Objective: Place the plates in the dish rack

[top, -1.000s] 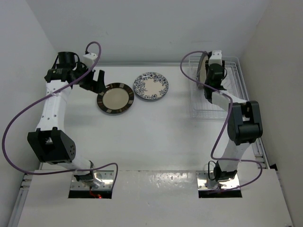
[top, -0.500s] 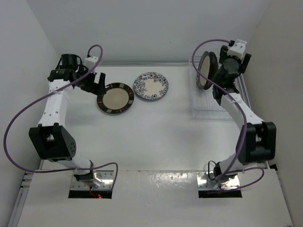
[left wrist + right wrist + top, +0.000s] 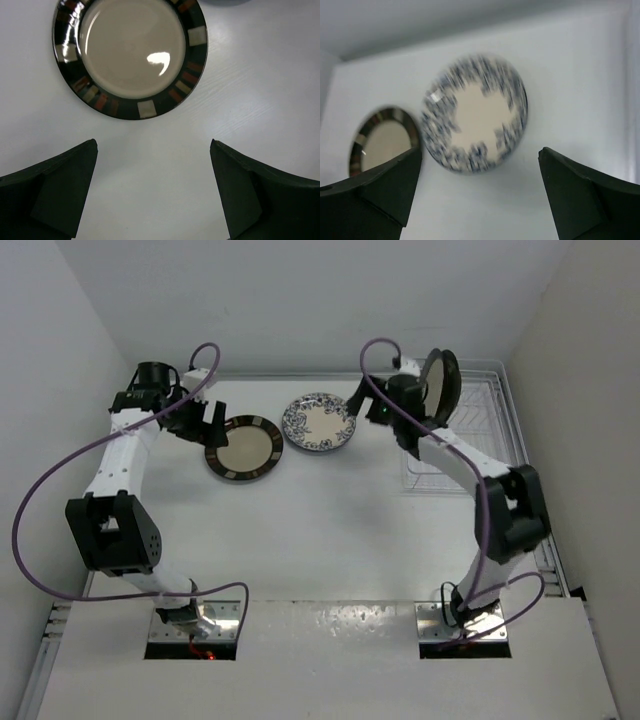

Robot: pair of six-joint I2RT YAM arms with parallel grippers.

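Plate with striped rim lies just beyond left claw.

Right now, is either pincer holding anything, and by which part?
Nothing is held: left pincer open near the striped plate, right pincer open toward the floral plate.

The right gripper is hovering with its jaws spread wide over the desk. Between them, the blurred blue floral plate is lying flat toward the far edge. A dark-rimmed plate is sitting just beside it, toward the left edge.
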